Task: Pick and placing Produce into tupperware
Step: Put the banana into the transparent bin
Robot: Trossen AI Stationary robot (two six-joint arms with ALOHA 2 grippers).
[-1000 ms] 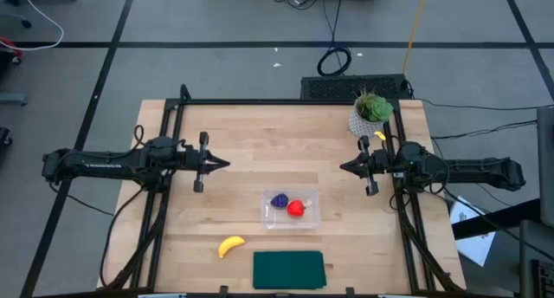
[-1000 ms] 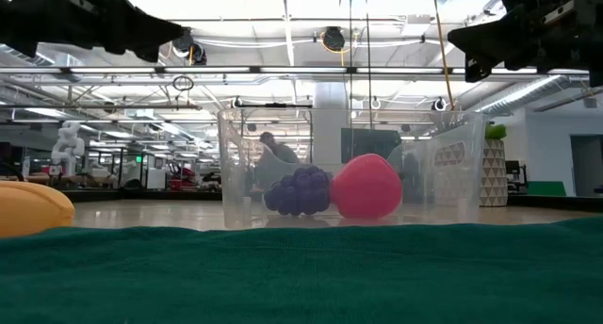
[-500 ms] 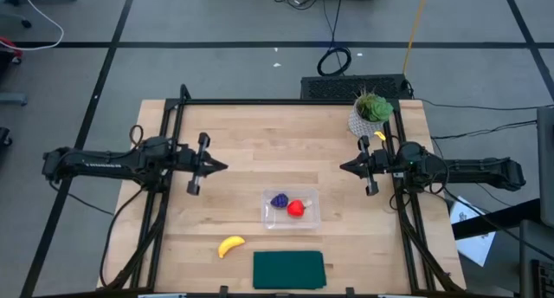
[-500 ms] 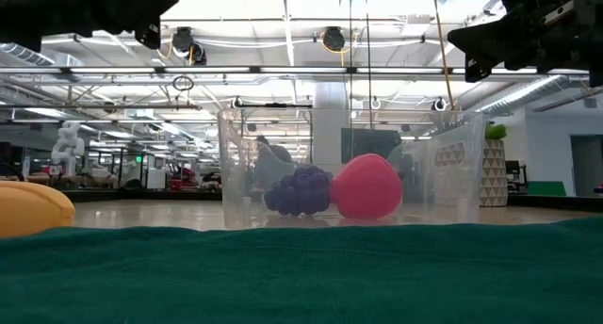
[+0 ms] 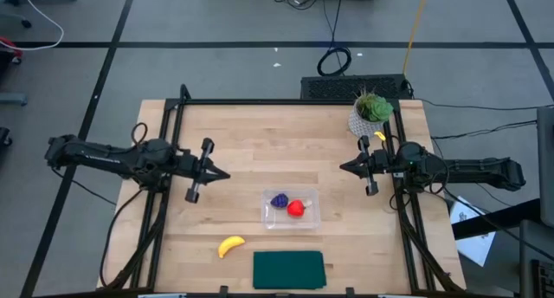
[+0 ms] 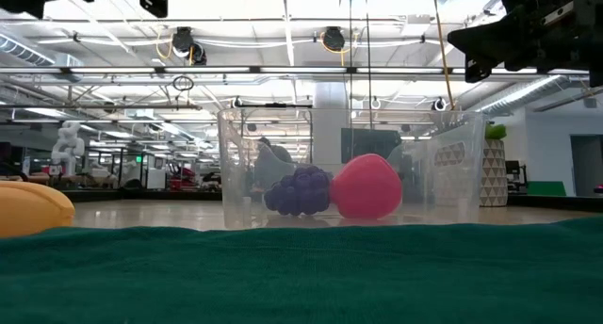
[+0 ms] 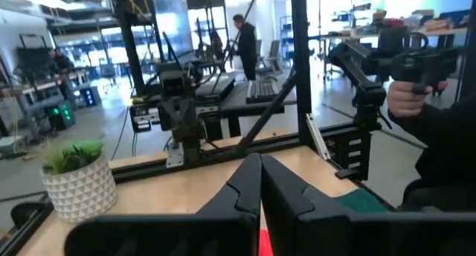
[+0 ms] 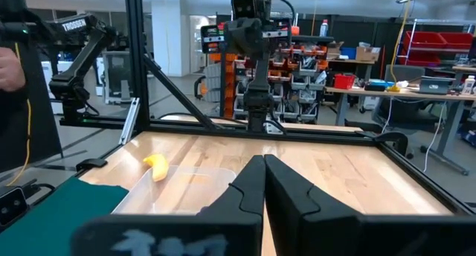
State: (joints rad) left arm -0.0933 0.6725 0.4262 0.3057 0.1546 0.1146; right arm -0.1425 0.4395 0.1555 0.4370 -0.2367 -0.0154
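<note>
The clear tupperware stands near the table's middle with the purple grape cluster and the red strawberry resting on its floor. The yellow banana lies on the wood near the front edge, left of the tupperware. My left gripper hovers shut and level over the table's left half, well clear of the produce. My right gripper hangs shut over the right half, pointing toward the centre. In the low view the grapes and strawberry show through the container wall.
A dark green cloth lies flat at the front edge, right of the banana. A potted plant in a white pot stands at the far right corner. Black frame rails border the table. A person's hand and sleeve show beyond the table.
My left gripper has risen, leaving most of the low view's top, and its tip has swung a little toward the table's near edge, staying shut. The right arm and the produce have kept still.
</note>
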